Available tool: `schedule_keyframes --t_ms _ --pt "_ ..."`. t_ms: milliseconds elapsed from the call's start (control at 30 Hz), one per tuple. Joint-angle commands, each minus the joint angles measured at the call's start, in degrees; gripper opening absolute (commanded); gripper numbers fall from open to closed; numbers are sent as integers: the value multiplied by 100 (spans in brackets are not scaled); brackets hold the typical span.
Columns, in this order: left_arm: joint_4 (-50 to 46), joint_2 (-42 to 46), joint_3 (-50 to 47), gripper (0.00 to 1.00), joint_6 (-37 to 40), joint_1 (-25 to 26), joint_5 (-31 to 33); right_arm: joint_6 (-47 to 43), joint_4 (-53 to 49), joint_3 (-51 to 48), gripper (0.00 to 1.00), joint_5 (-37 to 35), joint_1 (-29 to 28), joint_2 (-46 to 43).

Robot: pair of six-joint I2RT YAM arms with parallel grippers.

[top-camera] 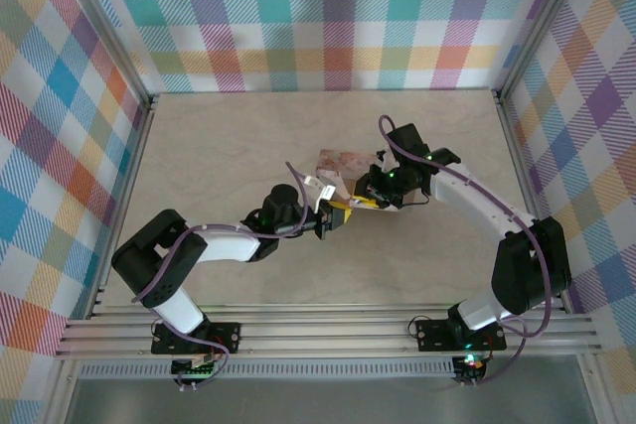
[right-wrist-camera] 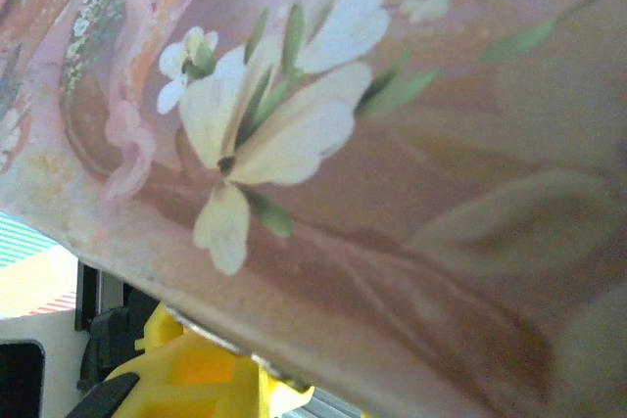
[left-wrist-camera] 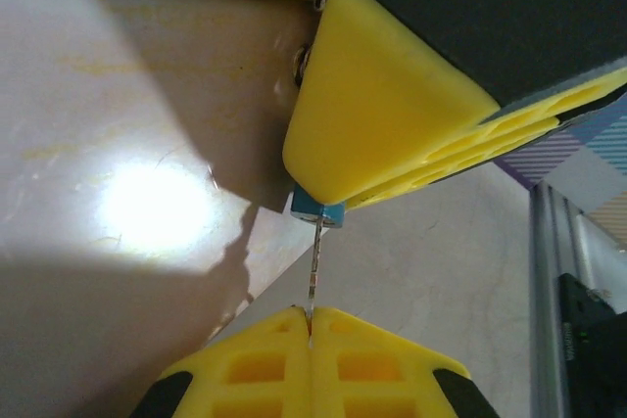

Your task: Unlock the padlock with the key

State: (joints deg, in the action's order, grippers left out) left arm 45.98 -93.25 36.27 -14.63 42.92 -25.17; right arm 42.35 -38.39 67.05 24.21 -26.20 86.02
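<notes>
bright even overhead light, glare patch on the box (left-wrist-camera: 98, 95), soft blur across the pink box (right-wrist-camera: 392, 193)

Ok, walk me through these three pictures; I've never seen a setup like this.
Two robot arms are bolted to a table. The wide picture looks down from above; the other two come from wrist cameras. A pink flowered box sits mid-table. In the left wrist view, the yellow jaws of the left arm are shut on a thin key, its tip in the small blue-ended padlock. The jaws of the right arm seem to pinch that padlock. The right wrist camera sits close against the box.
</notes>
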Motion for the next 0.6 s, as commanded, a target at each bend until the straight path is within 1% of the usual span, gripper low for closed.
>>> schedule_keyframes --t_ms 0,133,233,333,433,567 --pt "884 112 283 0 -346 -144 -567 -283 -43 25 0 382 -58 -134" --pt "878 43 401 0 -458 -241 -835 -435 -123 28 0 485 -53 -112" --pt "887 -29 462 0 -505 -241 -853 -421 -64 -28 0 514 -52 -134" --pt "856 -184 520 0 -510 -226 -780 -251 207 -150 0 690 -53 -132" --pt "1081 -302 519 0 -657 -202 -718 -203 277 -183 0 746 -52 -90" --pt "1539 -404 641 0 -1128 -198 -820 -323 133 -199 0 568 -70 -63"
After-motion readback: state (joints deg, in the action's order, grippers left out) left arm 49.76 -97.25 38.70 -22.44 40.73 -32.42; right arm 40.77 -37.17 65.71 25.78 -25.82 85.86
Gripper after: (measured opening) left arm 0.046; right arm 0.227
